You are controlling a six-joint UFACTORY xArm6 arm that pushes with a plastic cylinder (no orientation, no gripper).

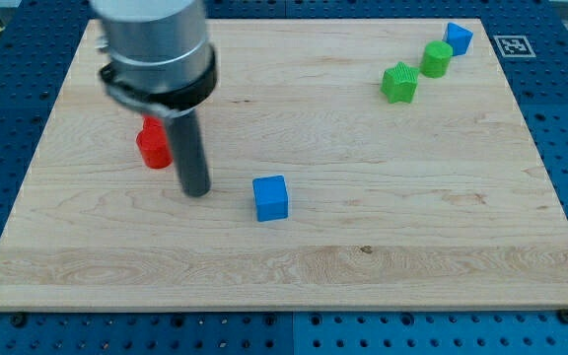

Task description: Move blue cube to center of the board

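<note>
In the camera view, your blue plastic cube (pixel 271 197) sits on the pale wooden board (pixel 363 256), slightly left of and below its centre. My tip (pixel 196 191), a bare dark rod with nothing to open or close, rests just left of the cube, apart from it.

Blocks on wooden board (pixel 294 266), 6 in view: 2 blue plastic, i.e. cube (pixel 271 197) + block at top right (pixel 459 37); 2 green plastic, star-ish (pixel 399 83) + cylinder (pixel 437 59); 2 red plastic blocks (pixel 152 144).
</note>
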